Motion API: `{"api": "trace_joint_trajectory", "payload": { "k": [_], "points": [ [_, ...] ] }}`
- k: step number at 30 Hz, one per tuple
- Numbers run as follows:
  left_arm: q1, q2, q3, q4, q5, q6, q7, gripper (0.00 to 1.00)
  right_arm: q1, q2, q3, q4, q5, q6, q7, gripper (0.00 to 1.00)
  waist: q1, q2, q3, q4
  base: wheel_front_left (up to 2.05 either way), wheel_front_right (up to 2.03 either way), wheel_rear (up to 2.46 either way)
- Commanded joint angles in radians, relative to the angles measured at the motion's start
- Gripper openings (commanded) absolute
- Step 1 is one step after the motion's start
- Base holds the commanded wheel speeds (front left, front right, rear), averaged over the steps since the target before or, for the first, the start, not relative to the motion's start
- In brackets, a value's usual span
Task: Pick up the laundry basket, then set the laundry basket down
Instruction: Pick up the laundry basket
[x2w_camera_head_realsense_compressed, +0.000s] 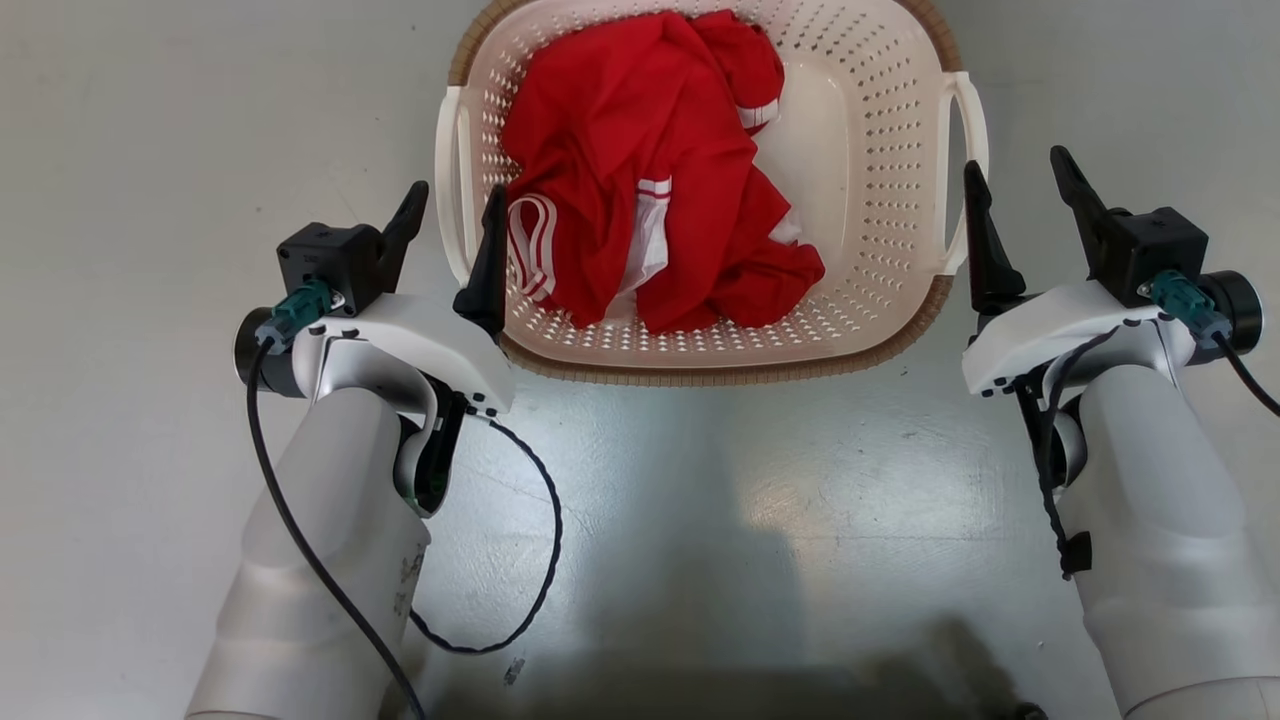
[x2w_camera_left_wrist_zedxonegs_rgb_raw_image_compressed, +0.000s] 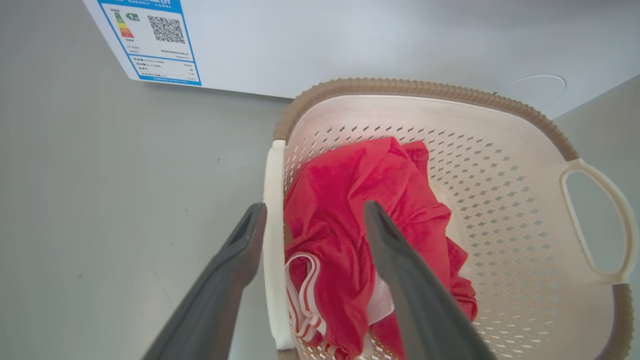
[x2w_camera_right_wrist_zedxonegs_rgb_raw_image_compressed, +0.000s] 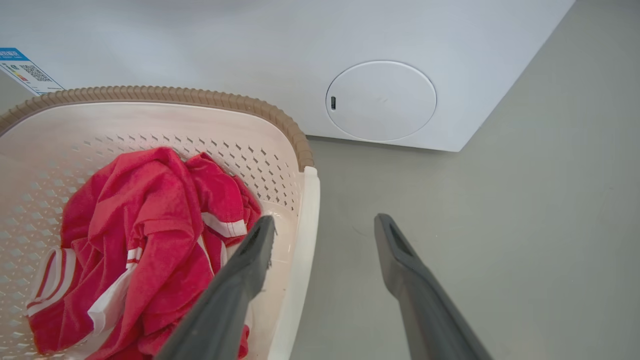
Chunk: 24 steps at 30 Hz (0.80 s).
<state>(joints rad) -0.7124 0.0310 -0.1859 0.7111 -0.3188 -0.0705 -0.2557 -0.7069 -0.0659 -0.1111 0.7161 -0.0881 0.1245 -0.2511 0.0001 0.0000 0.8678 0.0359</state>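
Pincers (x2w_camera_head_realsense_compressed: 455, 205) (x2w_camera_head_realsense_compressed: 1015, 170) astride laundry basket (x2w_camera_head_realsense_compressed: 880, 150) handles (x2w_camera_head_realsense_compressed: 975, 110)

The smooth grey floor (x2w_camera_head_realsense_compressed: 150, 120) catches a pale glare (x2w_camera_head_realsense_compressed: 800, 500) of light, with a dark shadow (x2w_camera_head_realsense_compressed: 760, 690) beside it. A white appliance (x2w_camera_right_wrist_zedxonegs_rgb_raw_image_compressed: 250, 45) stands on the floor. It has a blue-bordered energy label (x2w_camera_left_wrist_zedxonegs_rgb_raw_image_compressed: 152, 40) on its face and a round hatch (x2w_camera_right_wrist_zedxonegs_rgb_raw_image_compressed: 381, 100) near its lower corner.

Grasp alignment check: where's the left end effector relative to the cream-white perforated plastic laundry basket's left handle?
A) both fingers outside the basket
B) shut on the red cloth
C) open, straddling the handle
C: the left end effector is open, with the laundry basket's white loop handle between its fingers.
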Motion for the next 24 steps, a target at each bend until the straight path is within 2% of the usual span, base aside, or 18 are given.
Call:
{"api": "trace_joint_trajectory", "payload": {
  "k": [1, 11, 24],
  "points": [
    [0.001, 0.019, 0.024, -0.001, 0.002, 0.008, -0.006, 1.00, 0.017, 0.010, 0.024, -0.012, -0.006, 0.006, -0.011, 1.00, -0.0001, 0.0000, 0.010, -0.002, 0.00, 0.00, 0.00],
    [-0.041, 0.019, 0.035, 0.026, 0.007, 0.013, -0.006, 1.00, 0.001, 0.008, 0.032, -0.007, -0.007, 0.006, -0.011, 1.00, -0.0001, 0.0000, 0.054, 0.003, 0.00, 0.00, 0.00],
    [-0.108, 0.019, 0.001, 0.084, -0.003, 0.018, -0.006, 1.00, -0.048, 0.013, 0.056, 0.033, -0.005, 0.006, -0.011, 1.00, -0.0001, 0.0000, 0.097, 0.006, 0.00, 0.00, 0.00]
  ]
}}
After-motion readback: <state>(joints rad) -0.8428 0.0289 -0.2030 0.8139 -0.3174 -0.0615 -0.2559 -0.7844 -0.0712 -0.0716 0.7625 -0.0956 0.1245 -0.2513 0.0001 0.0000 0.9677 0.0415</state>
